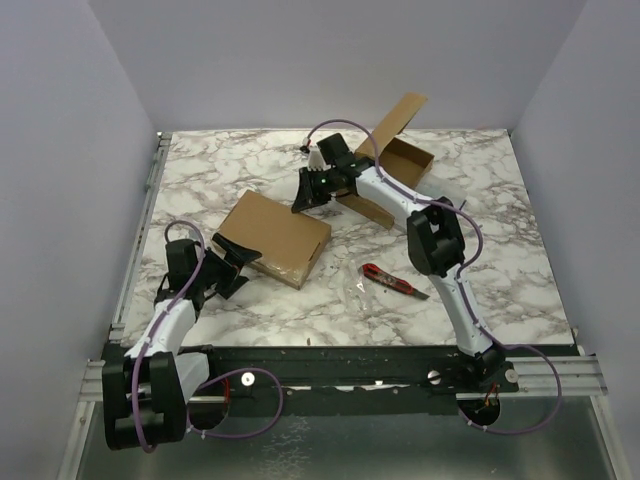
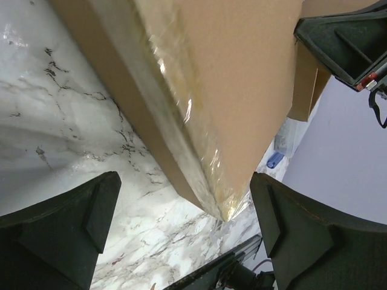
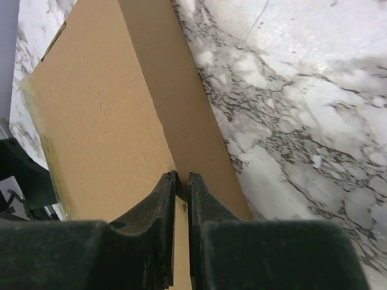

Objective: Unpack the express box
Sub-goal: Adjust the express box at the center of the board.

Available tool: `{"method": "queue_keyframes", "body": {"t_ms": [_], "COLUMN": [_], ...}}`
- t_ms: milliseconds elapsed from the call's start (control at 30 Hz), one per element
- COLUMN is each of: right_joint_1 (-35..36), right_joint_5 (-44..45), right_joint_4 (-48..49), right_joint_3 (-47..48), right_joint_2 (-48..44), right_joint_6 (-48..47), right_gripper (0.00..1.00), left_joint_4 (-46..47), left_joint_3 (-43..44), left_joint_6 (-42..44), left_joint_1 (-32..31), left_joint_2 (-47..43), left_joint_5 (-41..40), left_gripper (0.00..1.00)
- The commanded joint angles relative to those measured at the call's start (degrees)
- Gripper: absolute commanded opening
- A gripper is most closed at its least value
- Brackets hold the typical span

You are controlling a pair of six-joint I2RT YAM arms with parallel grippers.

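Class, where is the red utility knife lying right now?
In the top view the red utility knife lies on the table right of centre, beside the clear plastic wrap, between the closed cardboard box and the right arm.

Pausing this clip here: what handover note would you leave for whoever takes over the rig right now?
Left gripper: open, its fingers on either side of the closed box's near corner, not gripping it.
Right gripper: nearly shut at that box's far edge; I cannot tell whether it pinches cardboard.
Things: the closed box is mid-table with clear tape along one edge. The knife lies loose to its right. An open box sits at the back.
Done: nothing is out of the closed box.
Left: open it and unpack.
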Motion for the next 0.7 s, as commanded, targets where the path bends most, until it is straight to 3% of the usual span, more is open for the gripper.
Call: {"method": "queue_keyframes", "body": {"t_ms": [0,333,667], "right_joint_1": [-2.7,-4.0,-6.8], "right_joint_5": [3.3,-0.2,-3.0], "right_joint_4": [-3.6,-3.4,-1.9], "right_joint_3": [-1.9,-2.2,-3.2], "right_joint_2": [4.3,7.6,8.9], "right_joint_6": [1.9,4.7,6.4], "right_gripper": [0.13,0.08,0.08], "left_joint_4": [6.0,22.4,23.2], "left_joint_3": [-2.3,-4.5,-4.0], "left_joint_6": [-3.2,-6.5,-6.8], "left_joint_1": [0.3,0.3,-0.1], "left_joint_2": [-0.9,3.6,10.5], "left_joint_5": [2.2,3.0,1.7], "left_gripper": [0.99,0.99,0.99]}}
